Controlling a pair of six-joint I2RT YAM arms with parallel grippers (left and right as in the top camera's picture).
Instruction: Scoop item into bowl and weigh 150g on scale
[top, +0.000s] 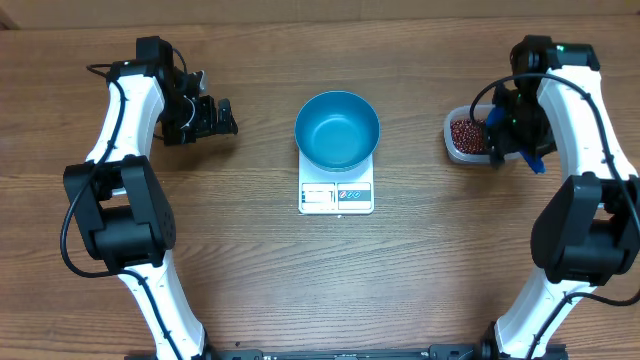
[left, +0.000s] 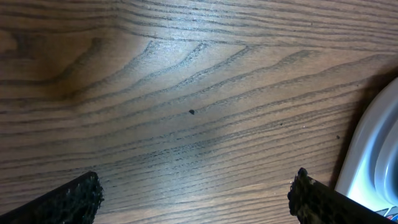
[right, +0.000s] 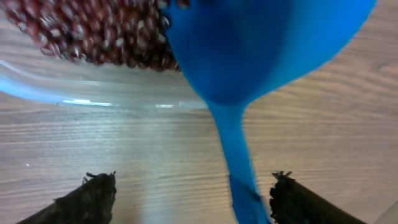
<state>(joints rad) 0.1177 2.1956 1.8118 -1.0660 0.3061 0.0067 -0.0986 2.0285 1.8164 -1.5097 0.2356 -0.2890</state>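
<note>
Black fingertips (right: 93, 196) of the right end effector (right: 193, 199) stand wide apart, released, with the blue scoop (right: 261, 50) handle running between them untouched. The scoop's cup hangs at the rim of the clear tub (right: 93, 93), where the beans (right: 93, 31) lie heaped. The blue bowl (top: 337, 130) sits empty on the white scale (top: 336, 195) mid-counter (top: 250, 270), well apart from the tub. The left end effector (left: 196, 199) is also released, over bare wood. The step appears to be letting go of the scoop: the handle should be clear of both fingers before the arm pulls away so the cup stays put.
</note>
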